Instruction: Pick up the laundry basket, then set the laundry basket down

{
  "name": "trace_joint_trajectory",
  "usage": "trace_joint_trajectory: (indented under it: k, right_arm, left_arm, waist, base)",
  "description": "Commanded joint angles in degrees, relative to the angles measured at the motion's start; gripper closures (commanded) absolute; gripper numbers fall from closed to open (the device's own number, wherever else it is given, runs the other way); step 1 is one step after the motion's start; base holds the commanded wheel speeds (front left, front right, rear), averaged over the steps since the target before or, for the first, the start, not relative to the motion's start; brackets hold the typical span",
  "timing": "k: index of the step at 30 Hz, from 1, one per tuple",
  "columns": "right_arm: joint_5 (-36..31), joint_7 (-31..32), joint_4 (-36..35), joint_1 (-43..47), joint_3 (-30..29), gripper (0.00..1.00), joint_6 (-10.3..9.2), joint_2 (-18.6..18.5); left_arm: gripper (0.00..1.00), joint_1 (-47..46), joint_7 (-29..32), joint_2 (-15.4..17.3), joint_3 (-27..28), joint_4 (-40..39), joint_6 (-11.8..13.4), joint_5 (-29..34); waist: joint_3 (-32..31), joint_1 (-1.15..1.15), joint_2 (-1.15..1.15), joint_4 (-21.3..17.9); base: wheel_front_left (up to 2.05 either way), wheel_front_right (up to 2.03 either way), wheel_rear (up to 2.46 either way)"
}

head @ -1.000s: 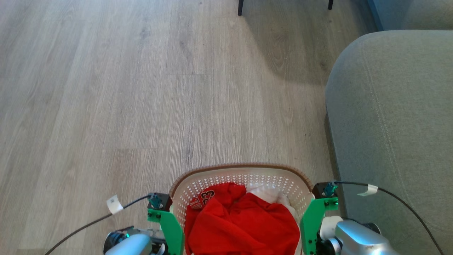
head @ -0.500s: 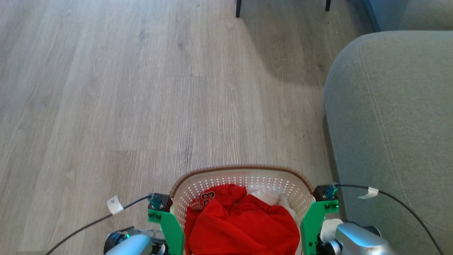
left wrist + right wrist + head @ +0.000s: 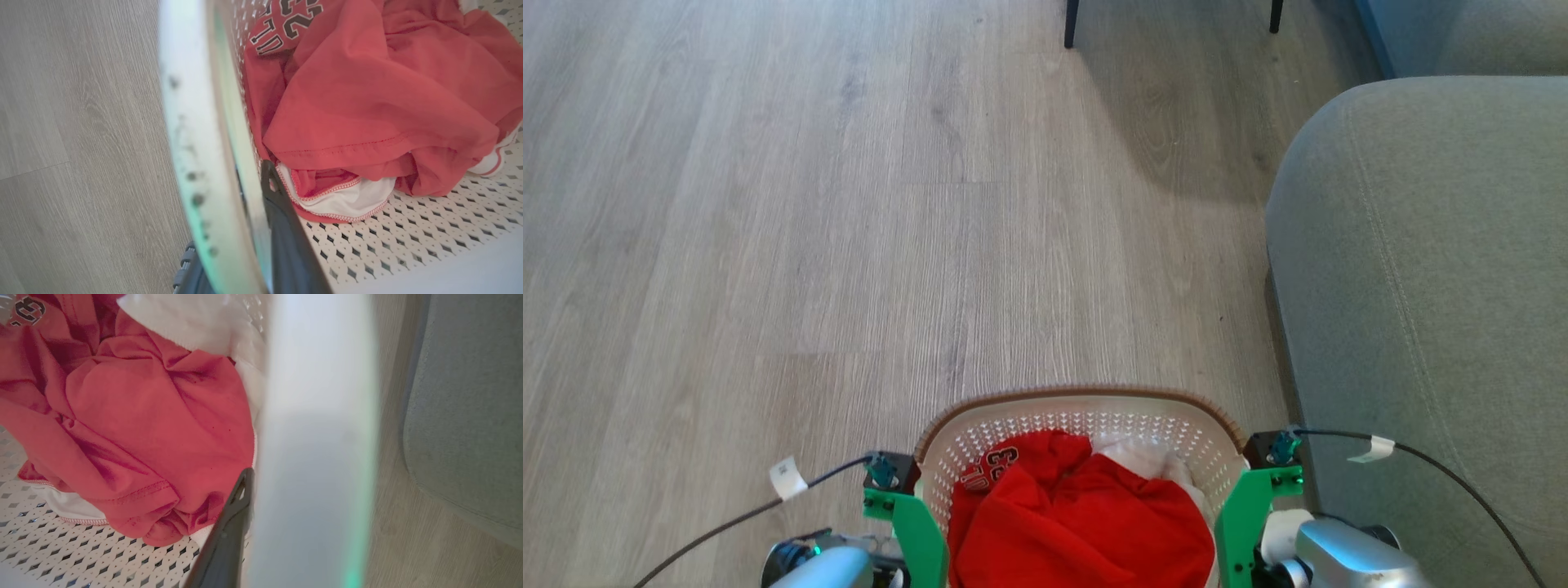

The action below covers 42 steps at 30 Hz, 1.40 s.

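Note:
The laundry basket (image 3: 1086, 402), white and perforated with a brown woven rim, sits at the bottom centre of the head view between my two green wrist mounts. A red shirt (image 3: 1086, 523) with dark numbers lies over white cloth inside it. In the left wrist view my left gripper (image 3: 233, 196) straddles the basket's white left rim (image 3: 192, 134), one dark finger (image 3: 282, 228) inside the wall. My right gripper (image 3: 294, 486) straddles the right rim (image 3: 318, 416) the same way, with its inner finger (image 3: 229, 531) beside the red cloth. The outer fingers are hidden.
A grey sofa arm (image 3: 1421, 286) stands close on the right, almost touching my right wrist. Two dark furniture legs (image 3: 1068, 24) stand at the far top. Pale wooden floor (image 3: 809, 245) spreads ahead and to the left.
The whole head picture has slid slightly down and left, so the camera has moved. The basket stays between both grippers in the same hold.

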Motion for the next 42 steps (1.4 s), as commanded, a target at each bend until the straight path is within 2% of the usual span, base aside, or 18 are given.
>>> trace_joint_trajectory:
  k: [1, 42]
  right_arm:
    - [-0.1, -0.9, -2.0, -1.1, 1.1, 1.0, 0.43, 1.5]
    - [4.6, -2.4, -0.9, -2.4, 5.6, 1.0, 0.43, 1.5]
  left_arm:
    - [1.0, -1.8, -0.4, -0.4, 0.2, -1.7, -1.4, 0.5]
    - [1.0, -2.2, -0.8, -0.4, 0.2, -1.9, -1.4, 0.5]
  waist:
    - [-0.1, 0.0, 0.0, 0.0]
    - [0.7, 0.0, 0.0, -0.2]
  base:
    - [0.0, 0.0, 0.0]
    - [0.0, 0.0, 0.0]
